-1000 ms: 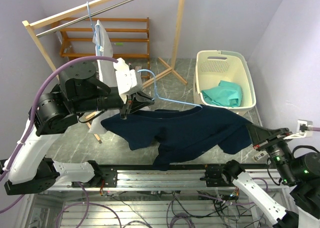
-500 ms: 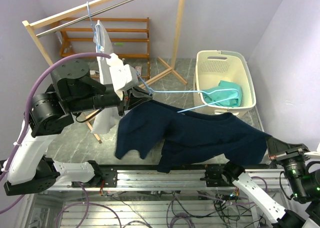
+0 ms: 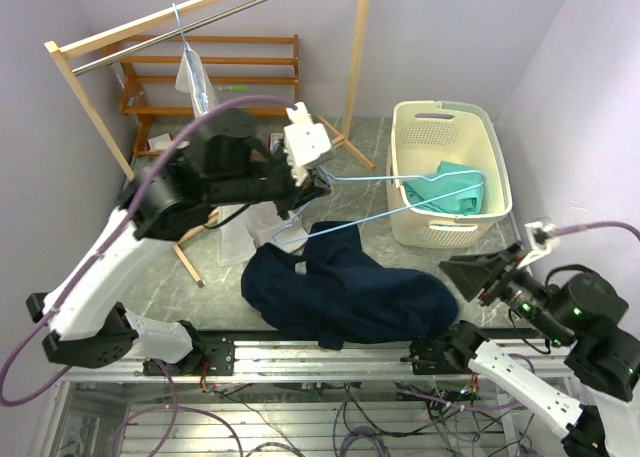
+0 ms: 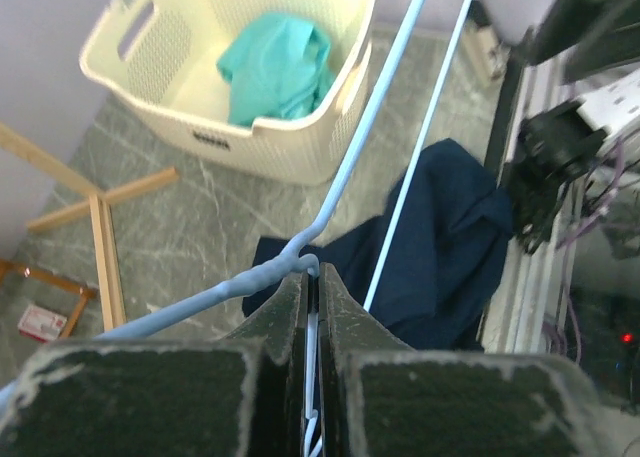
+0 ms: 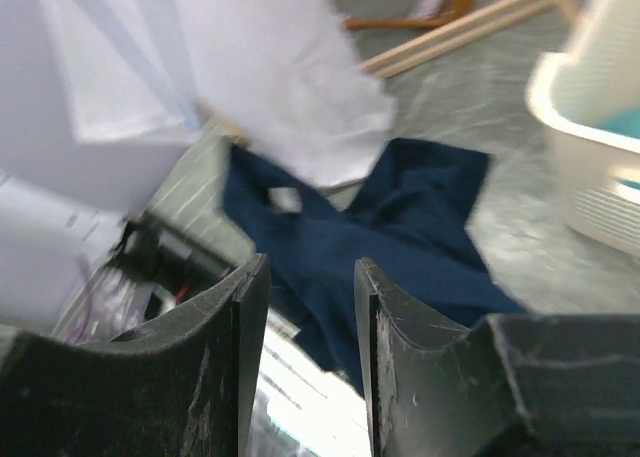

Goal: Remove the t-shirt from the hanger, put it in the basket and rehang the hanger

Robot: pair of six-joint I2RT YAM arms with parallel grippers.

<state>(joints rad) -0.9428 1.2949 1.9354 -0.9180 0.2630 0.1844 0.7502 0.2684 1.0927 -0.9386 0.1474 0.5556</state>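
Note:
The dark navy t-shirt [image 3: 345, 292] lies crumpled on the grey floor at the front, off the hanger; it also shows in the left wrist view [image 4: 440, 237] and the right wrist view [image 5: 380, 247]. The light blue wire hanger [image 3: 400, 195] is bare and held up in the air, reaching toward the basket. My left gripper [image 3: 312, 185] is shut on the hanger near its hook [image 4: 300, 267]. My right gripper [image 3: 470, 275] is open and empty, to the right of the shirt and above it [image 5: 308, 277].
A cream laundry basket [image 3: 450, 117] with a teal garment [image 3: 455, 187] stands at the back right. A wooden rack with a rail [image 3: 160, 27] holds a white garment on a hanger [image 3: 192, 77]. A metal rail [image 3: 300, 352] runs along the front.
The t-shirt has come off the hanger and dropped to the floor. My right gripper has let go of it and opened. My left arm has moved the hanger to the right.

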